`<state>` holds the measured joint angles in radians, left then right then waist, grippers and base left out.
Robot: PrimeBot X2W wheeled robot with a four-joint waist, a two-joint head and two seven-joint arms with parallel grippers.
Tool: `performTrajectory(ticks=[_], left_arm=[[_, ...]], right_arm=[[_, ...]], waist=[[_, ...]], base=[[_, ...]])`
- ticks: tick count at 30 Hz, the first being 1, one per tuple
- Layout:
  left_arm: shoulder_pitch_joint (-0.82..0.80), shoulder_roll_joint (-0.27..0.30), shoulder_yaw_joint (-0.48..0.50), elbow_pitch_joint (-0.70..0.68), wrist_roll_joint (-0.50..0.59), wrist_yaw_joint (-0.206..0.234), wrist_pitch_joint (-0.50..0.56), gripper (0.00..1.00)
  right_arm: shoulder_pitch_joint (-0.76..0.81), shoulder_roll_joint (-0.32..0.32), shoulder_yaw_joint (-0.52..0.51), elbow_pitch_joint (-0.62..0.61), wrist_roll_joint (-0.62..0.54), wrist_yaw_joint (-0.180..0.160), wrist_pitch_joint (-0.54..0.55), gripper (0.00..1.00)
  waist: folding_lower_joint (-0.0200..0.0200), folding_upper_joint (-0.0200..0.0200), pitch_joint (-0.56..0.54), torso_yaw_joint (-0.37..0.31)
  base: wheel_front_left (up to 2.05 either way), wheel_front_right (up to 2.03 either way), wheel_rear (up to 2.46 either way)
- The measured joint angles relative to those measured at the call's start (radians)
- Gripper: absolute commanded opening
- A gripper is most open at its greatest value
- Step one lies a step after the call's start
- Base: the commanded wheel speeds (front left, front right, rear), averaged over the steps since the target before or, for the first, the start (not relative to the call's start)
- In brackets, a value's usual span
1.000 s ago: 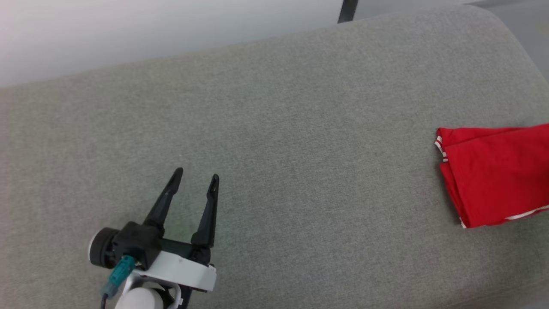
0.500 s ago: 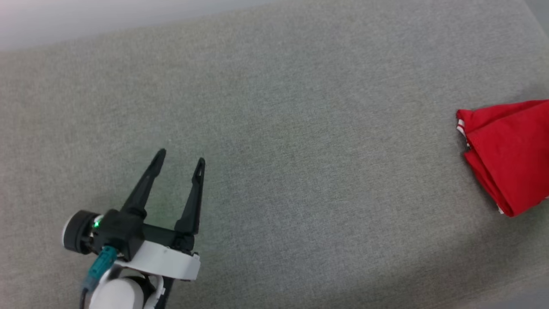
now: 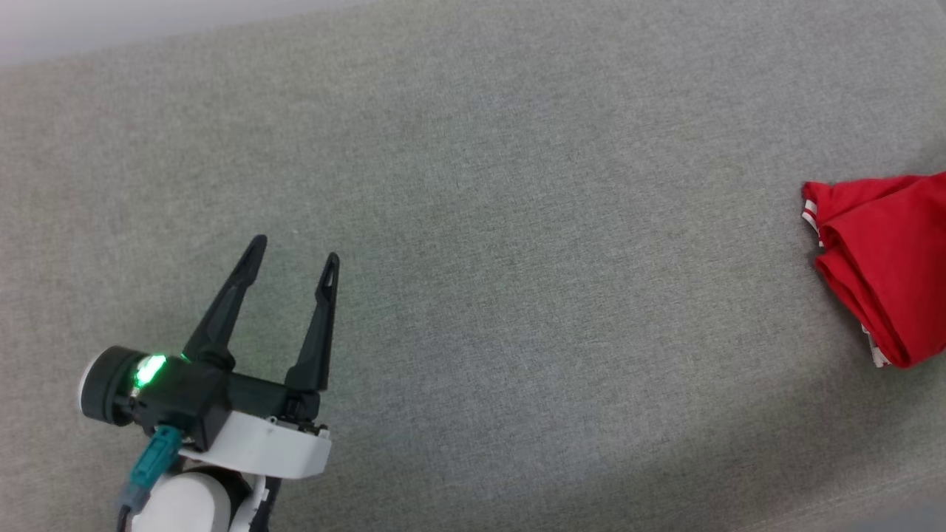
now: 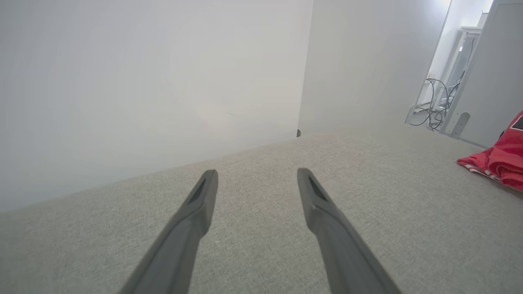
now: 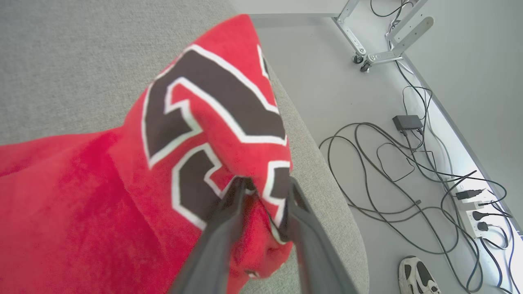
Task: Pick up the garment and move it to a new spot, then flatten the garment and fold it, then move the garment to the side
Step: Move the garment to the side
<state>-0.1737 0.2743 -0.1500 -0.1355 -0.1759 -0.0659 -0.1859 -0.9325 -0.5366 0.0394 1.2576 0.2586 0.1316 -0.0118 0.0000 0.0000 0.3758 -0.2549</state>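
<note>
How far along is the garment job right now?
Done, apparently: the garment lies folded on the grey surface, far right. In hand: the right gripper straddles a raised fold; gripping or releasing, unclear. Remaining: letting go and pulling clear. The left gripper hangs open, idle.

A grey fabric surface (image 3: 517,222) meets pale walls (image 4: 143,81); cables (image 5: 433,171) sprawl across the light floor (image 5: 327,81).

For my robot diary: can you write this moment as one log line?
shirt: bunched on cushion edge | left jaws: open, empty | right jaws: around shirt fold, grip unclear
</note>
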Motion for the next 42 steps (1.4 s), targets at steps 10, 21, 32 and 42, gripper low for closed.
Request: performTrajectory(ticks=[10,21,32,42], left_arm=[[-0.001,-0.004,-0.021,0.075,-0.012,-0.006,-0.013,1.00],[0.019,-0.037,-0.007,0.216,-0.049,0.015,-0.050,1.00],[0.086,-0.025,0.031,0.317,-0.072,0.037,-0.069,1.00],[0.164,-0.013,0.068,0.346,-0.085,0.052,-0.074,1.00]], right_arm=[[-0.014,-0.009,0.054,-0.012,-0.031,0.000,-0.050,1.00],[0.077,0.117,0.239,-0.128,-0.002,0.000,-0.087,1.00],[0.301,0.168,0.321,-0.335,0.180,0.000,-0.173,1.00],[0.502,0.177,0.219,-0.517,0.200,0.000,-0.232,1.00]], waist=[[0.0000,0.0000,-0.063,0.009],[0.0000,0.0000,-0.190,0.043],[0.0001,0.0000,-0.315,0.117],[0.0000,0.0000,-0.385,0.197]], base=[[0.00,0.00,0.00],[0.00,0.00,0.00],[0.00,0.00,0.00],[0.00,0.00,0.00]])
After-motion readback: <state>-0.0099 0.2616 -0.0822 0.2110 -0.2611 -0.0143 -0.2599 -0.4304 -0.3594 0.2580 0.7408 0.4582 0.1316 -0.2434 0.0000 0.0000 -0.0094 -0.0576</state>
